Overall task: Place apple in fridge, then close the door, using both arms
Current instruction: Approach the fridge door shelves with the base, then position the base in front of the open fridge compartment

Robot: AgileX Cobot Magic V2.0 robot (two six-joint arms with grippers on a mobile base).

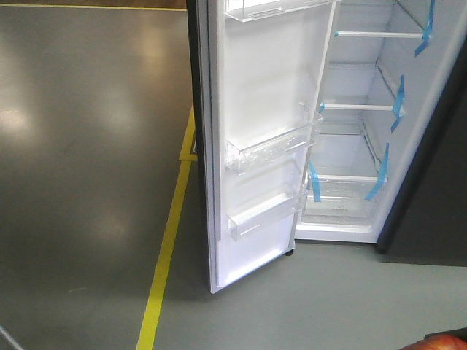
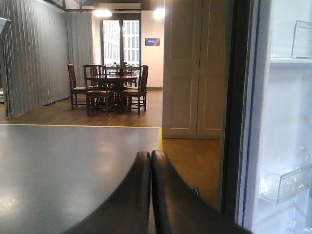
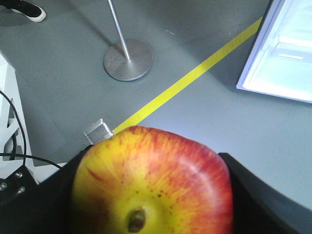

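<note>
Now: fridge (image 1: 365, 146) open, apple (image 1: 446, 343) outside it.
Front view: door (image 1: 255, 146) swung wide; apple a red sliver at the bottom right corner. Left wrist: left end effector (image 2: 150, 158), tips pressed together, nothing between, door just beside. Right wrist: right end effector (image 3: 156, 200) clamps apple (image 3: 156, 165) above grey floor (image 3: 219, 126) near yellow line (image 3: 195, 78).

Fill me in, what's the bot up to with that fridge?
The right pincer is shut on the apple, holding it above the grey floor, short of the fridge. The door stands wide open, its clear bins facing out. The left pincer is shut with nothing in it, close to the open door's edge. The apple is not yet inside and the door is not yet closed.
</note>
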